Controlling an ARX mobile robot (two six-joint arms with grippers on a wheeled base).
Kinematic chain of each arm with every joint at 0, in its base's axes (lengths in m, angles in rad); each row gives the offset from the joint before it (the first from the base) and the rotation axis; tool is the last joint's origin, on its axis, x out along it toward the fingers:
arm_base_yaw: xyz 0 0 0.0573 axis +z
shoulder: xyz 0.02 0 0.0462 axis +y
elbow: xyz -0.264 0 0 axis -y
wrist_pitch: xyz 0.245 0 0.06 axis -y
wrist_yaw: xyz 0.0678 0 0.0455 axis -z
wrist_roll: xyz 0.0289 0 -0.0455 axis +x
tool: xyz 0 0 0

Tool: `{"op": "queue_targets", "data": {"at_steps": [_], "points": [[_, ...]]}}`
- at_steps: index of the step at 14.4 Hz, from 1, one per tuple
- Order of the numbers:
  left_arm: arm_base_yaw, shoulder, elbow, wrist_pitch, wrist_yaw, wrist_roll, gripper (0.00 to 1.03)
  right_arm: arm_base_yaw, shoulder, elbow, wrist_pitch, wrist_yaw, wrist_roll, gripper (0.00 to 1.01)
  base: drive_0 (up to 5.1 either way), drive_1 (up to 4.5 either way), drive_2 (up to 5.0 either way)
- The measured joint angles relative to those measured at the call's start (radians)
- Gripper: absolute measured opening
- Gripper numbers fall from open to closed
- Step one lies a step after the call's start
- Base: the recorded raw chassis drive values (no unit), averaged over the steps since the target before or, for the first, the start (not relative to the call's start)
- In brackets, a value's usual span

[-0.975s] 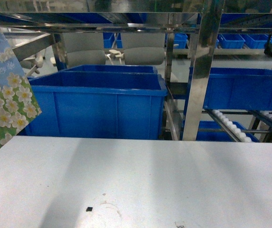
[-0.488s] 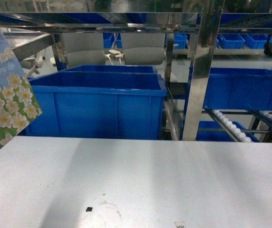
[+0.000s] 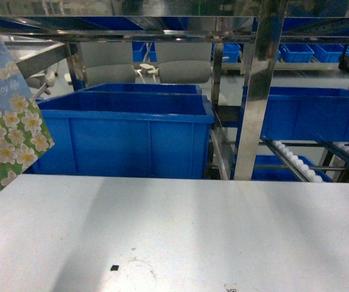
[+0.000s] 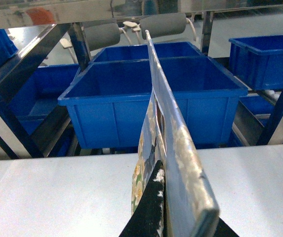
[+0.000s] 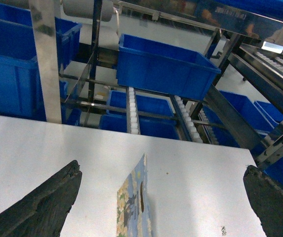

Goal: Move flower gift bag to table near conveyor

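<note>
The flower gift bag (image 3: 7,131) hangs at the far left of the head view, above the white table (image 3: 223,231), showing blue sky, "Enjoy life" text and white daisies. In the left wrist view the bag (image 4: 168,128) runs edge-on away from the camera toward the bins. My left gripper (image 4: 173,207) is shut on its near end, and one black finger (image 4: 148,217) presses its printed face. My right gripper (image 5: 163,168) is open, fingers far apart over the table. A flower bag (image 5: 131,207) with an oval handle hole shows low between them, untouched. Conveyor rollers (image 3: 296,161) run beyond the table's far right edge.
Large blue bins (image 3: 125,131) stand behind the table's far edge inside the steel rack. A shiny upright post (image 3: 253,103) rises at centre right. More bins (image 5: 163,66) and roller tracks (image 5: 131,111) fill the rack. A small dark mark (image 3: 114,267) lies on the tabletop.
</note>
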Motion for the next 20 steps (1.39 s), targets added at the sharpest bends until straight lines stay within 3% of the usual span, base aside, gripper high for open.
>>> {"op": "queue_targets", "data": {"at_steps": [2,3,5,7,12,17,20], "points": [[0.0,0.0,0.0,0.0,0.0,0.0,0.02,0.114,-0.144,-0.001,-0.146,0.157,0.045,0.98,0.0,0.0,0.0],[0.0,0.0,0.0,0.0,0.0,0.0,0.02,0.166,-0.174,-0.002,-0.164,0.216,0.068,0.98,0.0,0.0,0.0],[0.0,-0.001,0.0,0.0,0.0,0.0,0.02,0.255,-0.164,-0.016,-0.148,0.309,0.088,0.98,0.0,0.0,0.0],[0.0,-0.001,0.0,0.0,0.0,0.0,0.02,0.317,-0.156,-0.017,-0.156,0.363,0.1,0.98,0.0,0.0,0.0],[0.0,-0.001,0.0,0.0,0.0,0.0,0.02,0.311,-0.163,-0.033,-0.148,0.385,0.133,0.98,0.0,0.0,0.0],[0.0,-0.001,0.0,0.001,0.0,0.0,0.02,0.311,-0.163,-0.033,-0.148,0.385,0.134,0.98,0.0,0.0,0.0],[-0.031,0.065,0.007,0.05,-0.013,-0.002,0.02,0.311,-0.163,-0.033,-0.148,0.385,0.134,0.98,0.0,0.0,0.0]]}}
